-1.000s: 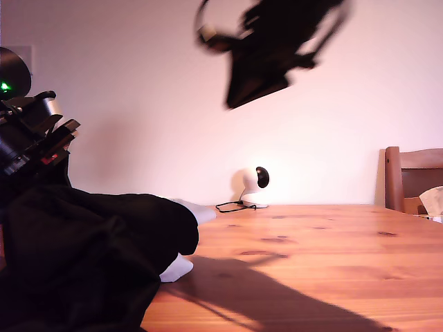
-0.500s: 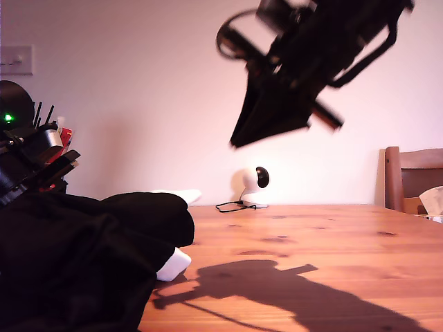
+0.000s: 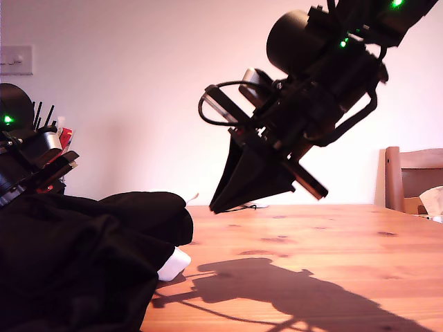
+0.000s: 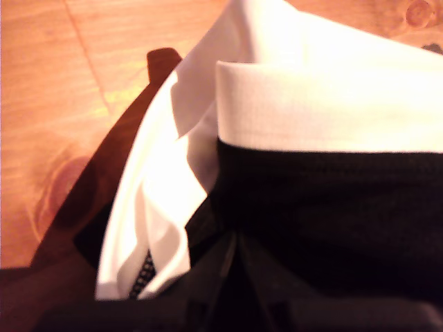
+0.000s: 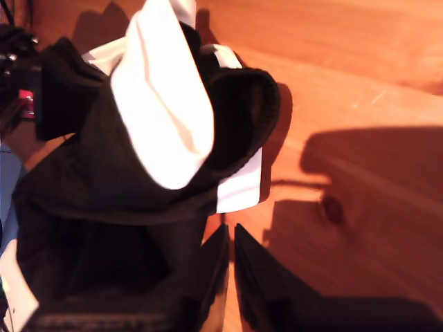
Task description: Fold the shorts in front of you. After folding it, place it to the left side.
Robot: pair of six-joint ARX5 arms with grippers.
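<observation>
The black shorts lie heaped on the wooden table at the exterior view's left, with a white part poking out at the heap's edge. In the first wrist view black fabric and a white band fill the frame and gather toward the jaws of my first gripper, whose fingers are buried in the cloth. My second gripper hangs just above the table beside the heap, shut and holding nothing. The second wrist view shows its fingertips pointing at the shorts and the white flap.
A wooden chair stands at the exterior view's right, with something pale beside it. A thin cable lies at the table's far edge. A wall switch sits high at the exterior view's left.
The second arm has swung down from the top of the exterior view to just above the table beside the shorts. The heap's upper white edge has mostly gone from view.
</observation>
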